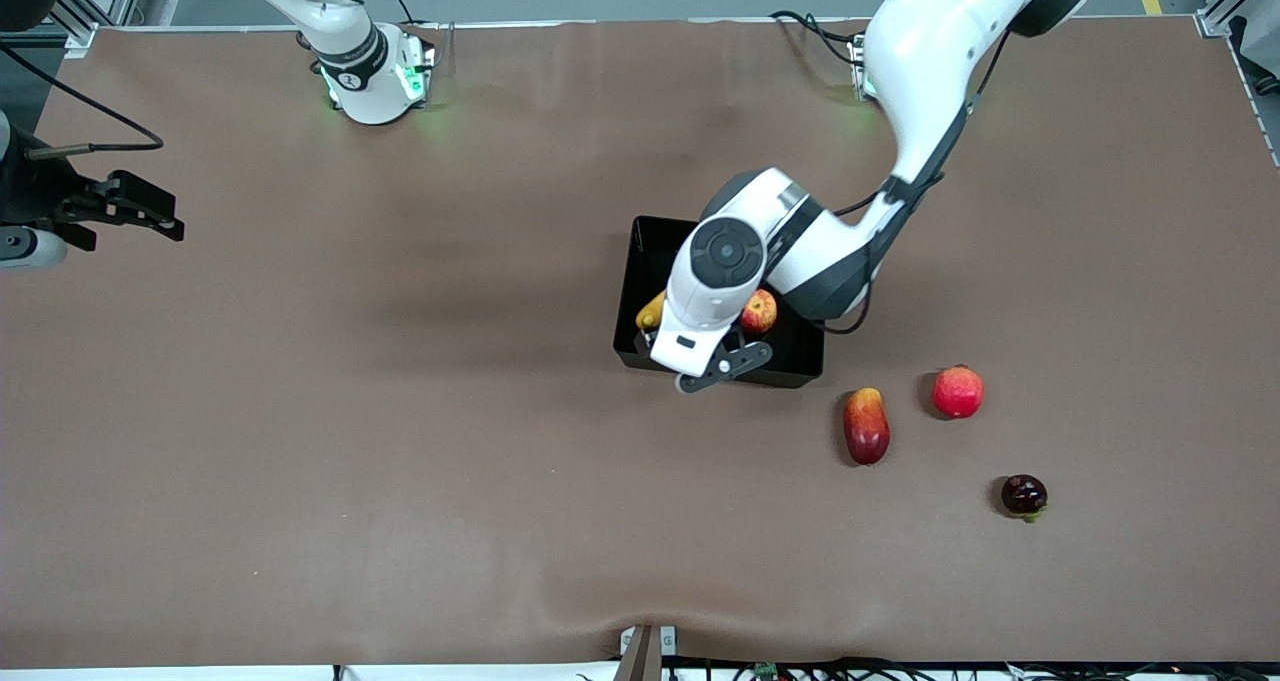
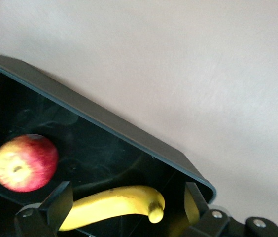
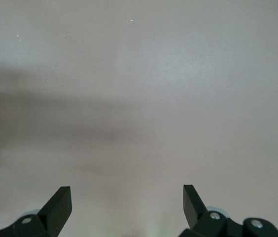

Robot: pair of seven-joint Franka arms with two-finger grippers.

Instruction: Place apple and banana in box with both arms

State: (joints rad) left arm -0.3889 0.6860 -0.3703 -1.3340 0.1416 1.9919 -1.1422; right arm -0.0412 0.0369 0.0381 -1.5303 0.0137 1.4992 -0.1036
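Observation:
The black box [image 1: 640, 251] sits mid-table. The apple [image 1: 759, 312] and the banana [image 1: 651, 311] lie inside it, the banana mostly hidden under the left arm. My left gripper [image 1: 730, 361] hangs over the box's nearer edge. In the left wrist view, the left gripper [image 2: 127, 195] is open, its fingers [image 2: 60, 202] wide apart on either side of the banana [image 2: 114, 205], which rests on the box floor. The apple [image 2: 24, 163] lies beside it, within the box wall [image 2: 104, 121]. My right gripper [image 1: 130, 206] waits open at the right arm's end of the table; its wrist view shows the gripper [image 3: 127, 197] over bare table.
Three fruits lie on the table nearer the front camera than the box, toward the left arm's end: a red-orange mango-like fruit [image 1: 866, 425], a pink-red round fruit [image 1: 958, 391] and a dark purple fruit [image 1: 1024, 495].

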